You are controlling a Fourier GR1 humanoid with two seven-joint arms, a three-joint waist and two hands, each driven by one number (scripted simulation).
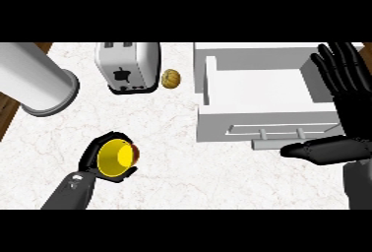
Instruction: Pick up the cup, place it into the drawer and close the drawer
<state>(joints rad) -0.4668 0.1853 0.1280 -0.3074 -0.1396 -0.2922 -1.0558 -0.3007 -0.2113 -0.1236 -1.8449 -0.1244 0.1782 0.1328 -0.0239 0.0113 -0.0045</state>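
The left hand [98,165] is curling round a yellow cup [116,157] at lower left, its mouth facing up toward the view. The right hand [341,98] is standing open, fingers straight, beside the right edge of the open white drawer [258,106], thumb reaching out in front of the handle [280,132]. Behind the cup a white toaster [129,66] is showing a small dark mark on its front that cannot be read. A small brown bread roll [170,78] is sitting just beside the toaster, and a grey cylinder [33,78] is standing at far left.
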